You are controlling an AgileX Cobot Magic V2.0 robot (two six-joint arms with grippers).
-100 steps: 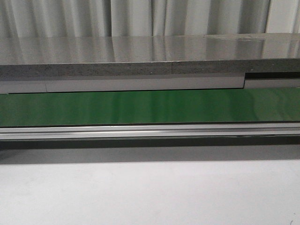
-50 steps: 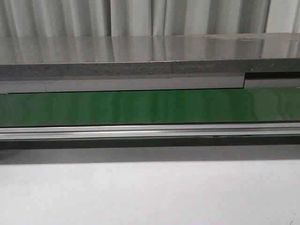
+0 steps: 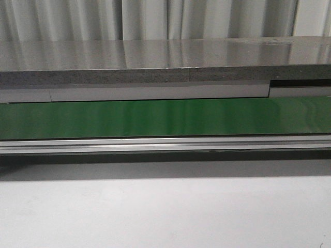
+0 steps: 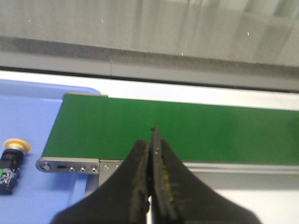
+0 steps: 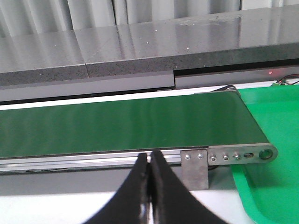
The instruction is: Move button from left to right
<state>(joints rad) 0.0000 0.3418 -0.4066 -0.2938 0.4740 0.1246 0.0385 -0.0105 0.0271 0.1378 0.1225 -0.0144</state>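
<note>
The button (image 4: 11,158), an orange-yellow round cap on a black body with small green marks, lies on a blue tray (image 4: 28,116) beside the end of the green conveyor belt (image 4: 187,130). My left gripper (image 4: 152,140) is shut with nothing in it, over the belt's near rail and well apart from the button. My right gripper (image 5: 149,161) is also shut and empty, in front of the belt (image 5: 121,126) near its other end. Neither gripper nor the button appears in the front view.
A green tray (image 5: 271,126) lies past the belt's right end roller (image 5: 243,155). The belt (image 3: 165,118) runs across the front view, with an aluminium rail (image 3: 165,144) before it and a grey stone-like slab (image 3: 165,62) behind. White tabletop (image 3: 165,212) lies in front.
</note>
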